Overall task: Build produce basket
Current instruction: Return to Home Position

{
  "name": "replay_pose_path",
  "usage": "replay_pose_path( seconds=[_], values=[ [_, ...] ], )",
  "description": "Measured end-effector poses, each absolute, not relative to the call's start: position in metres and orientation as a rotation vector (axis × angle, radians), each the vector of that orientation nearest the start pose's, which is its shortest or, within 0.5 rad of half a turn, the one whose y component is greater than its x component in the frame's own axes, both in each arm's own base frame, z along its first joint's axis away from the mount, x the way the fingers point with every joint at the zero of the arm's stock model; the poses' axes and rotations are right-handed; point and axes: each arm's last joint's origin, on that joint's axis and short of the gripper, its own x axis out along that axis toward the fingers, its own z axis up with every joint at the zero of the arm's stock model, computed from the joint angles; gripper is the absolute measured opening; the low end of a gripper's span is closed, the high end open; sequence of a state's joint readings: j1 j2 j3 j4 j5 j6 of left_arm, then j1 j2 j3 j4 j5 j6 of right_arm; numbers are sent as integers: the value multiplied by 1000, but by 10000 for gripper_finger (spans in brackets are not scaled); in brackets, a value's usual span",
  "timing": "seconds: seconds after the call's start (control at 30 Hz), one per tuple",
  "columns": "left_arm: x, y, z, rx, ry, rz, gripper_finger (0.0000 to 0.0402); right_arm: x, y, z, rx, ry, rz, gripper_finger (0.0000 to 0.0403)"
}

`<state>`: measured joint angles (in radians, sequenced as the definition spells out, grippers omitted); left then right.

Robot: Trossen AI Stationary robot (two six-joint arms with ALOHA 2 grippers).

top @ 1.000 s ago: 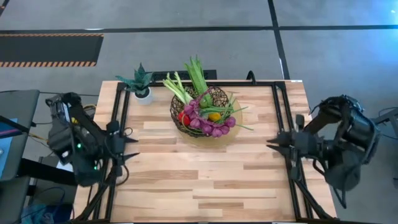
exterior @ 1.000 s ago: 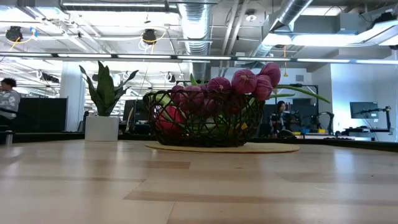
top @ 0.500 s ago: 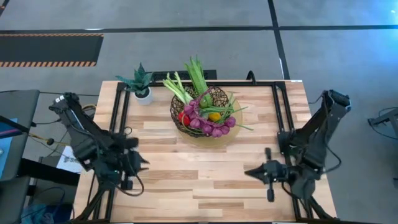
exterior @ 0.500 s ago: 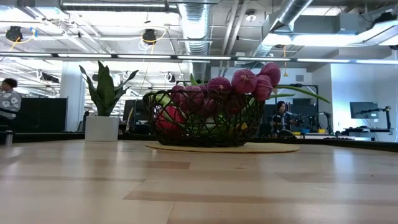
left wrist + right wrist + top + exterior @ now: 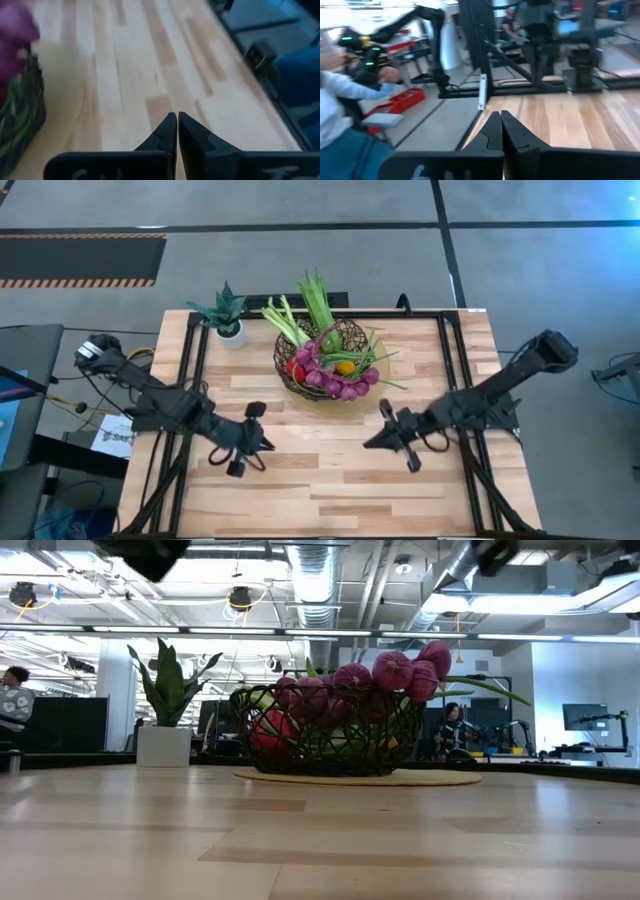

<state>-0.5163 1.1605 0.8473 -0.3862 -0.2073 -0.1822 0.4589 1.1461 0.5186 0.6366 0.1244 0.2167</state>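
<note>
I am looking down at the basket (image 5: pixel 358 332), which is sitting on its tan mat (image 5: pixel 368 397) toward the far middle of the worktop (image 5: pixel 330 480). It is holding all the produce I can make out. The purple onion string (image 5: pixel 335 383) is draping along the near rim, and the red pepper (image 5: pixel 295 369) is lying at the left side. The lemon (image 5: pixel 345 367) is resting near the centre, with the lime (image 5: pixel 328 343) just beyond it. The leek (image 5: pixel 283 320) and the leafy stalks (image 5: pixel 316 295) are sticking out over the far rim, and the long beans (image 5: pixel 380 358) are trailing out to the right. A potted plant (image 5: pixel 226 318) is standing to the left of the basket, apart from it.

The left gripper (image 5: pixel 262 445) is hovering over the near-left part of the worktop, pointing toward the middle. In its wrist view its fingers (image 5: pixel 165 137) are lying pressed together with nothing between them. The right gripper (image 5: pixel 370 442) is hovering opposite it, on the near side of the basket and to the right. Its fingers (image 5: pixel 490 135) are likewise drawn together and carrying nothing. Both are hanging clear of the basket, and in the low view neither is touching the wood. Past the right fingers, a person's pale sleeve (image 5: pixel 337 95) is showing beyond the worktop's edge.
</note>
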Motion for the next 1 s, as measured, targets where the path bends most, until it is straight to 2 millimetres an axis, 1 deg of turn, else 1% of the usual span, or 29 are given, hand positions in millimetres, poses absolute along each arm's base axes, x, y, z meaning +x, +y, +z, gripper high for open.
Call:
replay_pose_path(
  seconds=[0.1,0.2,0.33,0.47,0.57,0.67,0.87,1.0],
  values=[
    [215,-99,264,59,588,-262,0,223,78,257,176,-12,384,1],
    [210,-82,260,48,552,-211,0,222,51,265,124,-32,358,1],
    [196,-60,254,19,490,-137,0,213,16,271,96,-14,288,1],
    [179,-47,248,-14,391,-115,0,201,-10,273,95,24,202,1],
    [165,-41,244,-38,357,-88,0,193,-20,274,79,42,163,1],
    [155,-37,240,-43,334,-74,0,183,-23,266,57,13,143,1],
    [144,-34,234,-24,324,-61,0,156,-23,223,74,-99,131,1],
    [143,-32,223,-16,341,-51,0,141,-25,201,127,-143,131,1]
  ],
)
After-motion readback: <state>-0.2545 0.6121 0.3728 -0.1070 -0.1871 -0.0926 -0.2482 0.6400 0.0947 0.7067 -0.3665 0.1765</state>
